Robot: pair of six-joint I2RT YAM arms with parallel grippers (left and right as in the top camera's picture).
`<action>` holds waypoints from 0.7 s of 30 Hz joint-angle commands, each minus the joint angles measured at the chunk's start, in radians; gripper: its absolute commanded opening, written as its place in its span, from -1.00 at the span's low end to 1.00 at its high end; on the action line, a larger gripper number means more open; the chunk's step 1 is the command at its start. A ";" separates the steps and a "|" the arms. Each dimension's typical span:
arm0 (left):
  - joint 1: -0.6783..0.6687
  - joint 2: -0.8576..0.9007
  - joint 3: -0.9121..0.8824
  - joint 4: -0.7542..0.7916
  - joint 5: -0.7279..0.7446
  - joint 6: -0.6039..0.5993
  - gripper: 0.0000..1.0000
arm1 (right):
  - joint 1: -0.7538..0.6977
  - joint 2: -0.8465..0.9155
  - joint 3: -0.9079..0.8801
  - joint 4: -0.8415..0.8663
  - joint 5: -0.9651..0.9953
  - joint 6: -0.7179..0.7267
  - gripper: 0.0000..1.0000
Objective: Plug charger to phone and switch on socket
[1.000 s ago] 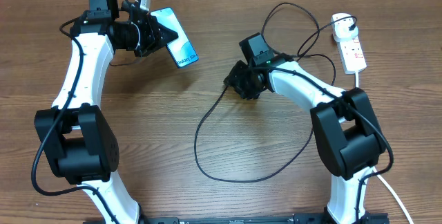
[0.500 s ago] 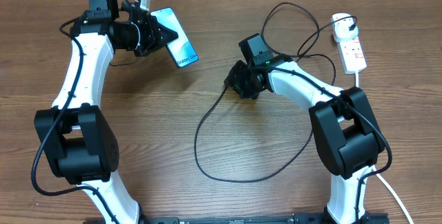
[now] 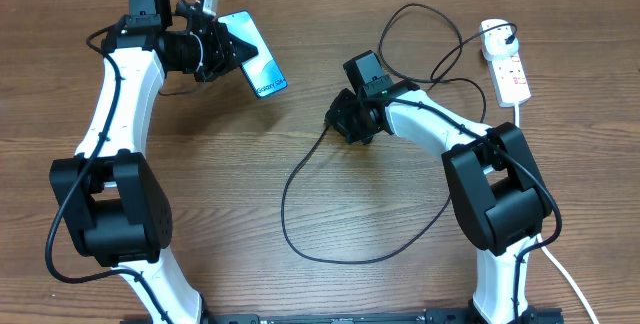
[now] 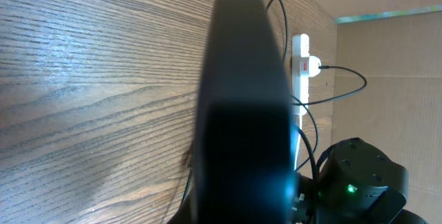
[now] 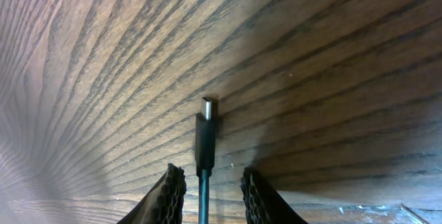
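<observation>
On the wooden table (image 3: 230, 184) seen from overhead, the left gripper (image 3: 222, 52) is clenched on the phone (image 3: 258, 61) at about 11 o'clock. The phone's teal screen faces up and is tilted, with its free end pointing toward 5 o'clock. The socket (image 3: 510, 72) lies at 2 o'clock, with a white adapter (image 3: 492, 34) plugged into its far end. The charger (image 3: 284, 199) runs from there in loose black loops across the middle of the table. The right gripper (image 3: 340, 124) is down at the cable's free end just right of centre, well apart from the phone.

In the left wrist view, the phone (image 4: 242, 99) is a dark, blurred slab seen edge-on, running from 12 to 6 o'clock. The socket (image 4: 301, 58) and its adapter (image 4: 314, 66) show beyond it at 1 o'clock.

In the right wrist view, the charger's plug tip (image 5: 205, 137) lies flat on the wood and points to 12 o'clock. The right gripper (image 5: 210, 196) straddles the cable just behind it. Its ridged fingers (image 5: 169, 196) stand on either side with a gap to the cable, so the jaws are released and grasp nothing.
</observation>
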 commanded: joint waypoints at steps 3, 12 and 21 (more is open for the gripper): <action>-0.004 -0.003 0.008 0.005 0.032 0.018 -0.92 | 0.006 0.018 0.023 0.003 0.007 0.002 -0.50; -0.004 -0.003 0.008 0.005 0.033 0.018 -0.92 | 0.006 0.018 0.023 0.016 0.007 0.002 -0.61; -0.004 -0.003 0.008 0.004 0.033 0.018 -0.91 | 0.006 0.018 0.023 0.026 0.007 0.002 -0.67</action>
